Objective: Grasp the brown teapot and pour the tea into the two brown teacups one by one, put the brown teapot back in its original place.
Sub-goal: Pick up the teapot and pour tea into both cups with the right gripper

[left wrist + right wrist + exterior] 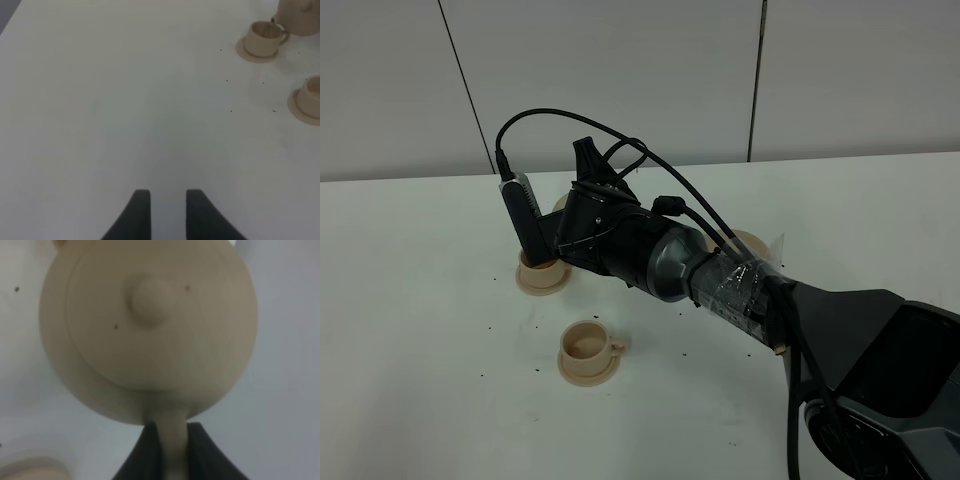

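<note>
The brown teapot [150,330] fills the right wrist view from above, lid knob up. My right gripper [172,445] is shut on its loop handle. In the exterior high view the arm hides most of the teapot [560,203], which hangs just behind the farther teacup [542,274]. The nearer teacup [588,350] stands on its saucer in front. A sliver of the wide tan saucer [752,242] shows behind the right arm. My left gripper [168,207] hovers over bare table, its jaws slightly apart with nothing between them, far from both teacups [263,40] [310,97].
The white table [420,330] carries small dark specks around the cups. The right arm [740,285] lies diagonally across the table's middle, with its cables arching above. A grey panelled wall stands behind the table.
</note>
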Motion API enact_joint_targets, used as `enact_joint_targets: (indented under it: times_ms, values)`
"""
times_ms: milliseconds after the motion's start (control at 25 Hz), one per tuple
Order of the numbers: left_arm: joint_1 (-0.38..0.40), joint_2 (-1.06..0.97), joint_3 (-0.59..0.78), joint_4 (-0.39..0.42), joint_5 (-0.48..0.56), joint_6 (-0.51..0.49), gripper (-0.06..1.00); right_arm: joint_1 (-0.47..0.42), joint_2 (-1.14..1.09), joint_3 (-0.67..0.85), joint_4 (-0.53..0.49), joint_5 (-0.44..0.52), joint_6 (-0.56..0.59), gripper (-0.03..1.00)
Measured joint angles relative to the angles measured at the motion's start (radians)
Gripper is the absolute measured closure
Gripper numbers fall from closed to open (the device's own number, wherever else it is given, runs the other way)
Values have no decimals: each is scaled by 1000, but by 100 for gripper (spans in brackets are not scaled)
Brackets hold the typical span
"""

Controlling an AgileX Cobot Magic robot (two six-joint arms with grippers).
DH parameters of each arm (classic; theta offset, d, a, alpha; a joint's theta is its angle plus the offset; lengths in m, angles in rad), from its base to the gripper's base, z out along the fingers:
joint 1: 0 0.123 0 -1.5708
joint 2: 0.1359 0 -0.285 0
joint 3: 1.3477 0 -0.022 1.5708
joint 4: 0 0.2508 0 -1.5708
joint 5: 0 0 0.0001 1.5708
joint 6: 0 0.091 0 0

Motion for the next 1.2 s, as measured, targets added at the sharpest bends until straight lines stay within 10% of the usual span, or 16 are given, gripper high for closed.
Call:
enact_joint_targets:
  times_ms: [1200]
  values:
    - [0,0,0,0,0,-1,70,1,3,0,-59,-9,-38,88]
